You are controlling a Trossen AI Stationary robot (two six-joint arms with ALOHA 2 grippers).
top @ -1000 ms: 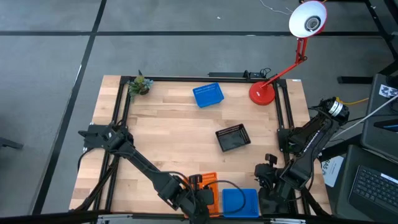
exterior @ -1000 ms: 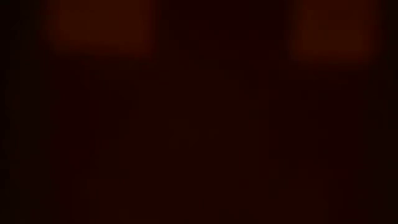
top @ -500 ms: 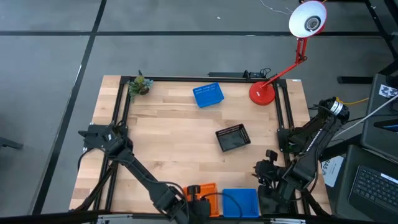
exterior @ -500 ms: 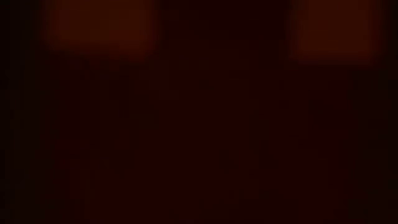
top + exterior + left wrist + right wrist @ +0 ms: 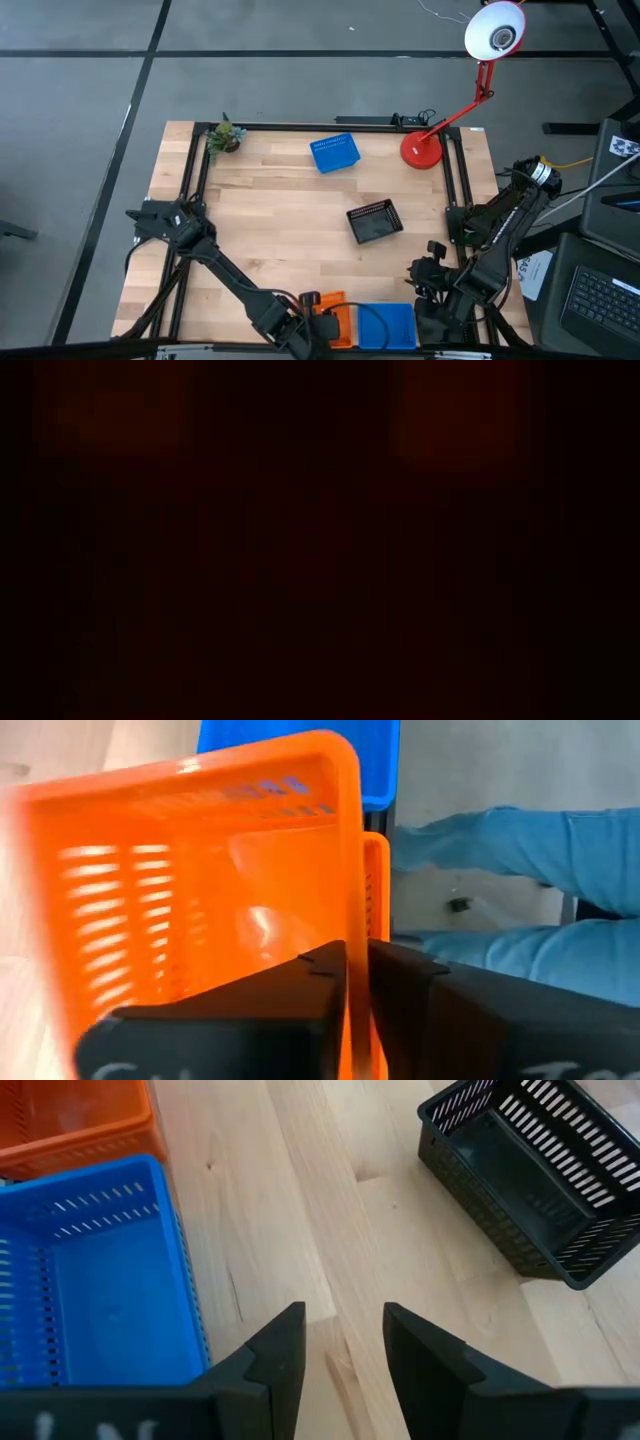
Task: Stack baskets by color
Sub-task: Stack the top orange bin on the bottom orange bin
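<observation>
My left gripper [image 5: 357, 952] is at the table's near edge [image 5: 312, 322], shut on an orange basket [image 5: 200, 870] [image 5: 338, 312]. The rim of a second orange basket [image 5: 377, 880] shows just beneath it. A blue basket [image 5: 390, 325] stands beside them to the right. My right gripper [image 5: 343, 1325] hangs open over bare wood [image 5: 428, 300], with that blue basket [image 5: 90, 1280] on one side and a black basket [image 5: 530, 1170] on the other. The black basket [image 5: 375, 222] rests on its bottom mid-table. Another blue basket [image 5: 334, 153] sits near the far edge. The low view is dark. My left gripper holds the orange basket's side wall [image 5: 352, 920] near its rim, one finger inside the basket and one outside. The fingers come slanting down from the table's left. The basket sits over the second orange basket; whether it rests in it I cannot tell.
A red desk lamp [image 5: 423, 148] stands at the far right and a small potted plant [image 5: 226, 136] at the far left corner. A black frame [image 5: 195, 200] borders the table. A person's blue-clad limbs [image 5: 520, 850] show beyond the near edge.
My left gripper has sunk a little toward the table's near edge, carrying the orange basket down with it. My right gripper has risen slightly and stays open.
</observation>
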